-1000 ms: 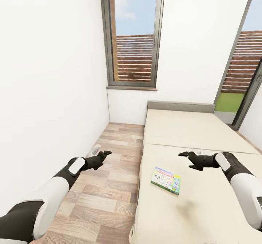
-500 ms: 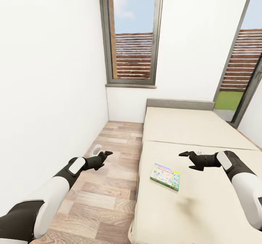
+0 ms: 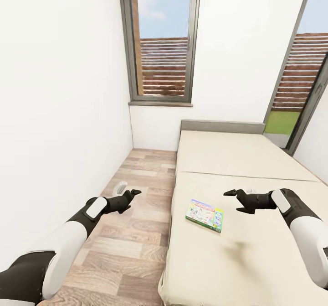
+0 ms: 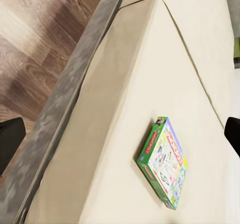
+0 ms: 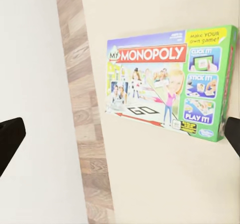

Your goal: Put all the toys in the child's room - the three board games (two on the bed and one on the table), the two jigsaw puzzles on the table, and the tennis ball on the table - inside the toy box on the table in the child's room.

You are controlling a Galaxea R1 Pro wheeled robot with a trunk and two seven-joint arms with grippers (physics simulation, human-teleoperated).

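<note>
White wall (image 3: 54, 91) takes up the left of the head view, with wood-plank floor (image 3: 132, 233) running beside it toward the window (image 3: 161, 41). Since the earlier pictures the whole scene has slid up and leftward in frame: the window sill sits higher, the bed looms larger, and the board game has drifted slightly toward the left, which reads as the camera moving closer, not the things.

Over the floor hangs the left gripper (image 3: 131, 194), its dark fingers spread apart and holding nothing; in the left wrist view the two fingertips (image 4: 10, 141) stand wide at either edge with only bed and game between them.

Next comes the beige bed (image 3: 237, 160), and on its near half, close to the floor-side edge, lies the board game (image 3: 204, 215) flat, a green-bordered My Monopoly box (image 5: 170, 81).

Rightmost, the right gripper (image 3: 238, 199) hovers above the mattress just beyond the game, apart from it, jaws open and empty.
</note>
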